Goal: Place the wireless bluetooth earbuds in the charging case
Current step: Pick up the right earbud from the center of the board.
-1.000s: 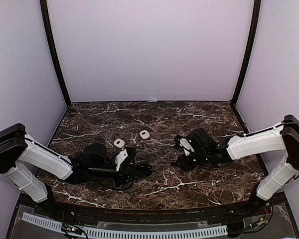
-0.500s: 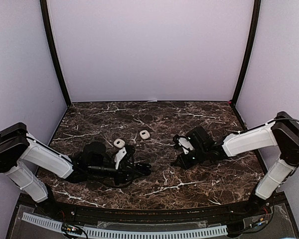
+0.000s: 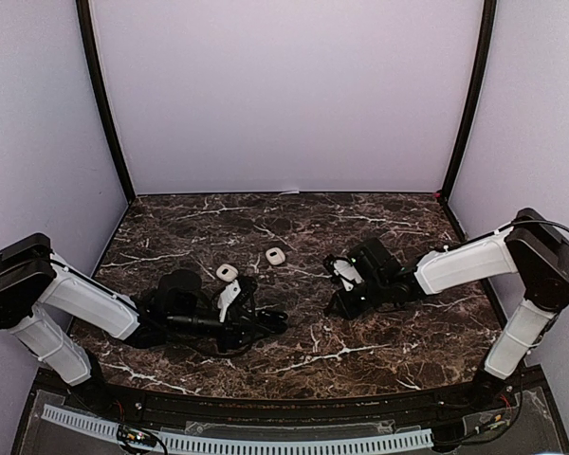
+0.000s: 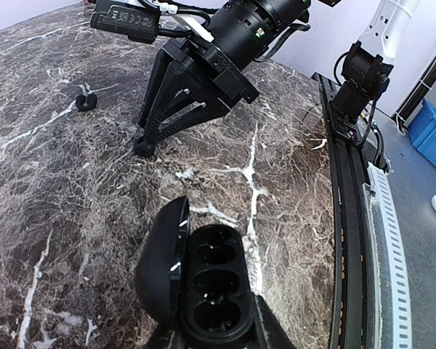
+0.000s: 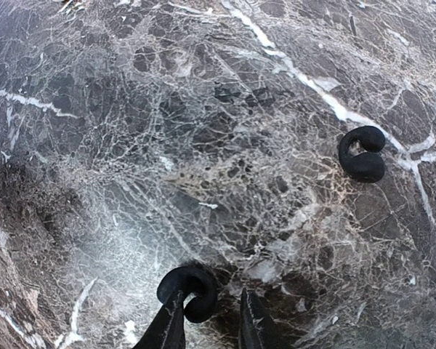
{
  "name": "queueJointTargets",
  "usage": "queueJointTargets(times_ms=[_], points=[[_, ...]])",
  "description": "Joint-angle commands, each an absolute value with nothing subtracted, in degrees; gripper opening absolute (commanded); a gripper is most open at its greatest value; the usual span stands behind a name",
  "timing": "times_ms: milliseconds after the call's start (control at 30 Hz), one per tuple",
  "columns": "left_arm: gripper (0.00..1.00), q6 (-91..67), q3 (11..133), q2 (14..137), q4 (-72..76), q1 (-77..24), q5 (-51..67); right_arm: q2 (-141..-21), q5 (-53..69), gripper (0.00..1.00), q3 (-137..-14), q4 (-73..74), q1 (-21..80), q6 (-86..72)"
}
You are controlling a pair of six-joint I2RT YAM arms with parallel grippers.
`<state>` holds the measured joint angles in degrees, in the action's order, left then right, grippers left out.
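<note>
My left gripper (image 4: 214, 329) is shut on a black charging case (image 4: 216, 287), held low over the marble. Its lid (image 4: 162, 251) is swung open to the left and its round wells look empty. In the right wrist view, my right gripper (image 5: 212, 299) is down at the table with its jaws a little apart. One black earbud (image 5: 192, 289) lies against the tip of the left finger (image 5: 168, 323), with a gap to the other finger. A second black earbud (image 5: 362, 153) lies farther off to the right. In the top view the two grippers, left (image 3: 270, 322) and right (image 3: 339, 305), face each other mid-table.
Two small white pebble-like pieces (image 3: 228, 272) (image 3: 275, 256) lie on the marble behind the left gripper. The table's near edge carries a black rail (image 4: 345, 182). Lilac walls close the back and sides.
The right arm has slid a little to the left along the table, its gripper staying low. The left arm and the case have not moved.
</note>
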<state>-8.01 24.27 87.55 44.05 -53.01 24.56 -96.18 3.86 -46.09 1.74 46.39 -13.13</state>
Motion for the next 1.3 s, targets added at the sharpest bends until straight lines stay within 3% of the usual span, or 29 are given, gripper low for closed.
queueJointTargets(times_ms=[0, 567, 1133, 1267], points=[[0.15, -8.18, 24.17, 86.4, 44.09, -52.82, 24.7, -96.22, 3.83, 0.25, -46.59, 0.87, 46.05, -12.33], [0.16, -8.0, 24.6, 86.1, 43.49, -52.82, 24.81, -94.49, 6.73, 0.27, -47.35, 0.24, 43.77, -9.91], [0.16, -7.57, 25.4, 86.66, 42.54, -52.82, 24.99, -98.1, 13.05, 0.24, -48.01, 3.08, 43.77, -7.16], [0.16, -7.56, 25.5, 86.64, 42.37, -52.82, 25.05, -98.78, 14.43, 0.19, -48.7, 4.45, 43.77, -6.5]])
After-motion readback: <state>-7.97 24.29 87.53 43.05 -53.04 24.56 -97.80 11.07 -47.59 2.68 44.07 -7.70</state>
